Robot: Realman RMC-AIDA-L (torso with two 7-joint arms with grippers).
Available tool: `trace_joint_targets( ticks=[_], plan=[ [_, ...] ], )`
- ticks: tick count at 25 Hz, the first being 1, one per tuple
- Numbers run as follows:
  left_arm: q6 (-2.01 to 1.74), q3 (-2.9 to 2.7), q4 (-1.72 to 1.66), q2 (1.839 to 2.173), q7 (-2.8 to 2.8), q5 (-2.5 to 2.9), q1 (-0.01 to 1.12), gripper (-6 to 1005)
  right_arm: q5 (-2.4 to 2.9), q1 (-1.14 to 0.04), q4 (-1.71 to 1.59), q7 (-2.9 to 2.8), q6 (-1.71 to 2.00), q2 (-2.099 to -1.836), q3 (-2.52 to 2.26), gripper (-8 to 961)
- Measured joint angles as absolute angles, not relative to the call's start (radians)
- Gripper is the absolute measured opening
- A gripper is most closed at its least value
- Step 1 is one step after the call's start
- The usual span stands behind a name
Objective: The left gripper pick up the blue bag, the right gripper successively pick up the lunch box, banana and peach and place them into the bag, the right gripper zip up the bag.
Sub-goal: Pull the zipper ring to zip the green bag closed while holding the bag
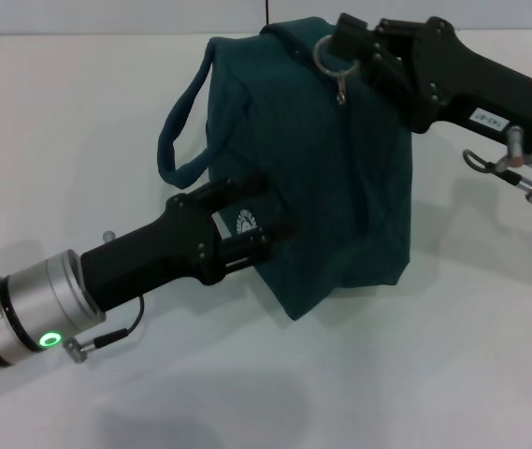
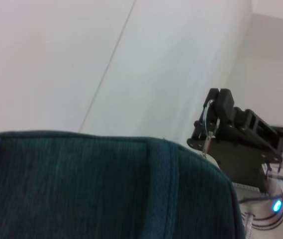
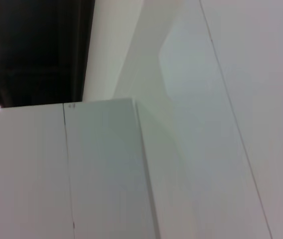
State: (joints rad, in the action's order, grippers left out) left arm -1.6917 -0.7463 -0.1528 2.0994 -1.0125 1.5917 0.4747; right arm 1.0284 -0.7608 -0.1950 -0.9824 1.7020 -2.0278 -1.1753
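Head view shows the blue bag (image 1: 326, 168) standing on the white desk (image 1: 415, 374), a little far of centre, its carry strap (image 1: 179, 122) looping out to the left. The left hand (image 1: 261, 229) presses into the bag's near-left side and is clamped on a fold of the fabric, which I judge is meant to steady the bag while its top is worked. The right hand (image 1: 354, 51) comes in from the far right and is closed on the metal ring of the zipper pull (image 1: 329, 58) at the bag's top; the left wrist view shows the same grip from the other side, ring and pull dangling between the fingers (image 2: 224, 102). That hold suits the zipping step. No lunch box, banana or peach is in sight; presumably they are inside. Nothing else sits on the desk around the bag. The right wrist view shows only pale wall panels and a dark ceiling with lights.
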Motion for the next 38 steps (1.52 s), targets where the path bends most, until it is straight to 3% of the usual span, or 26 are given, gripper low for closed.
trace_joint_targets(
  ticks=[23,34,38],
  plan=[
    [-1.587,-0.751,-0.136,2.1,-1.0,1.537,0.507,824,1.027,-0.804,-0.196,-0.979,1.663,-2.028,-1.195,13],
    [-1.6,-0.765,-0.138,2.097,-0.956,1.55,0.519,415,1.028,-0.797,-0.191,-0.979,1.657,-2.028,-1.196,12],
    [-1.601,-0.775,-0.137,2.097,-0.956,1.551,0.522,329,1.028,-0.797,-0.189,-0.979,1.656,-2.028,-1.196,12]
  ],
)
